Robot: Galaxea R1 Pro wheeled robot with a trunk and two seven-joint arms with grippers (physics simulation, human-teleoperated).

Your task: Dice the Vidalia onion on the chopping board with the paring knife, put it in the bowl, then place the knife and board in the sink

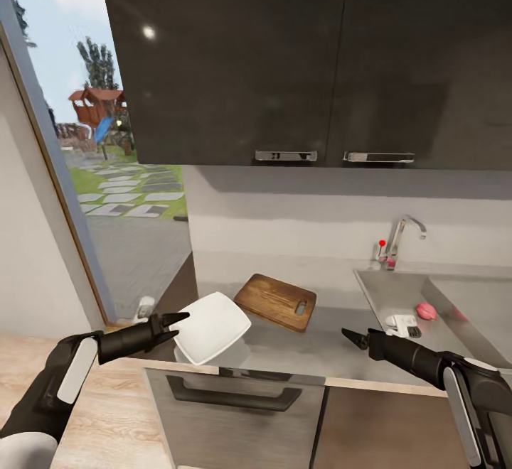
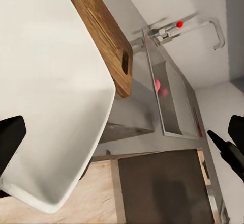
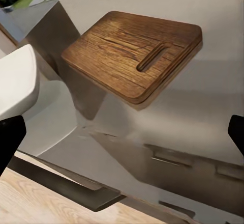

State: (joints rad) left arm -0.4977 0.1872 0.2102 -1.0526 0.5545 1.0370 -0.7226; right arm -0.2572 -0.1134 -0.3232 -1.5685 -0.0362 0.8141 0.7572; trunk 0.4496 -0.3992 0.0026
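Nearest the head camera, the left gripper (image 1: pixel 176 325) is hovering at the countertop's (image 1: pixel 299 352) front edge, its dark fingers spread a little with the tips at the rim of the bowl (image 1: pixel 212 327); whether they are touching it cannot be told. The bowl (white, squarish) is tilted at the counter's left end, overhanging the front edge. Just behind it to the right, the chopping board (image 1: pixel 277 301) is lying with its slot hole toward the sink. Further right, the right gripper (image 1: pixel 353 337) is hanging over the counter's front, its fingertips far apart, gripping nothing. At the far right, the sink (image 1: pixel 384 288) is holding a pink rounded thing (image 1: pixel 426 310), probably the onion, and a small white object (image 1: pixel 402 324). The tap (image 1: pixel 400 239) is standing behind the basin.
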